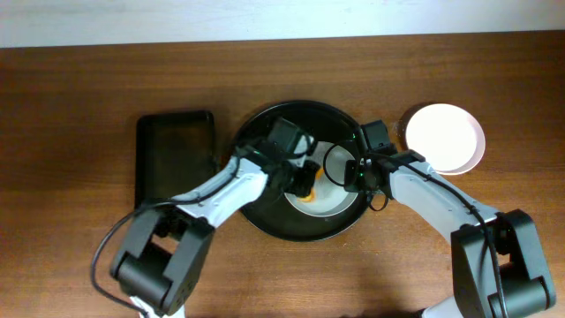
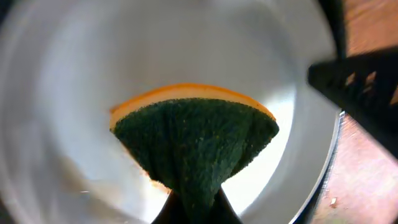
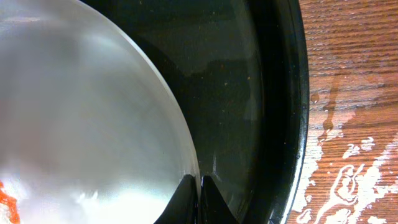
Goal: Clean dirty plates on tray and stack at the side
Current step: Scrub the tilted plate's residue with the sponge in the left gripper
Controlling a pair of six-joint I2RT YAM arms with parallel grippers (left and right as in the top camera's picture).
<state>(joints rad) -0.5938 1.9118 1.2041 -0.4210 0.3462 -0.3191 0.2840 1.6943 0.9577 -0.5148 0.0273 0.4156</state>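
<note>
A white plate [image 1: 334,199] lies in the round black tray [image 1: 265,221] at the table's middle. My left gripper [image 1: 303,183] is shut on a green and orange sponge [image 2: 193,137] and presses it on the plate [image 2: 93,74]. My right gripper [image 1: 355,175] is shut on the plate's right rim [image 3: 93,124], with the tray's floor and rim [image 3: 280,106] beside it. The sponge's orange edge shows at the lower left of the right wrist view. Another white plate [image 1: 446,137] sits on the table to the right of the tray.
A smaller rectangular black tray [image 1: 174,155] lies left of the round tray. Water streaks [image 3: 348,168] wet the wood beside the tray's right rim. Both arms cross over the tray's front half.
</note>
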